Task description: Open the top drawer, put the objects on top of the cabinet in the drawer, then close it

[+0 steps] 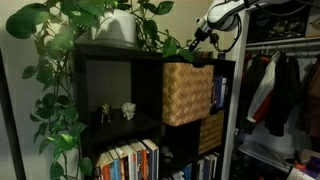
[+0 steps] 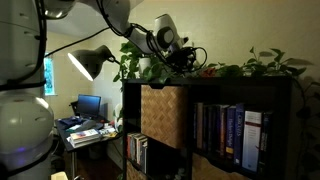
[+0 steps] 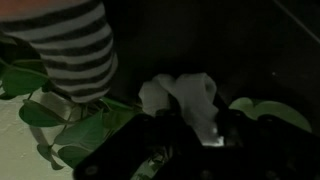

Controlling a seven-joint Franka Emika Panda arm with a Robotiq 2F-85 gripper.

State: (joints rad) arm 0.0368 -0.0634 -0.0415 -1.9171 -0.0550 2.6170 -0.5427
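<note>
Locate the gripper [image 2: 187, 58] at the end of the arm, among the plant leaves [image 2: 240, 68] and just above the top board of the cabinet [image 2: 215, 88]. Treat the gripper state as partly open; cannot tell from any view whether moving or pinching something, as too dark and blurred in the wrist view. Find the top drawer [image 1: 187, 92] directly below the gripper, in the uppermost cube of the cabinet. Note its attitude: upright, woven front facing outward from the cabinet front, roughly square with no marked long axis. Cannot tell whether seated flush or drawn out slightly. Find the objects [image 1: 128, 110] below the gripper and off to one side, inside the open cube next to the top drawer rather than on the top board. Identify one whitish and one dark figure [image 1: 105, 113], both standing upright, near each other but apart; finer detail too small to read. Note the white pot [image 1: 120, 28] level with the gripper and well to its side on the top board. Note the books [image 1: 222, 90] just beside the top drawer and the tan woven bin [image 1: 210, 130] one cube lower. In the wrist view, observe a whitish item [image 3: 185, 100] immediately ahead of the gripper among leaves, and a striped surface [image 3: 75, 45] further off to the side; identity of both unclear.
</note>
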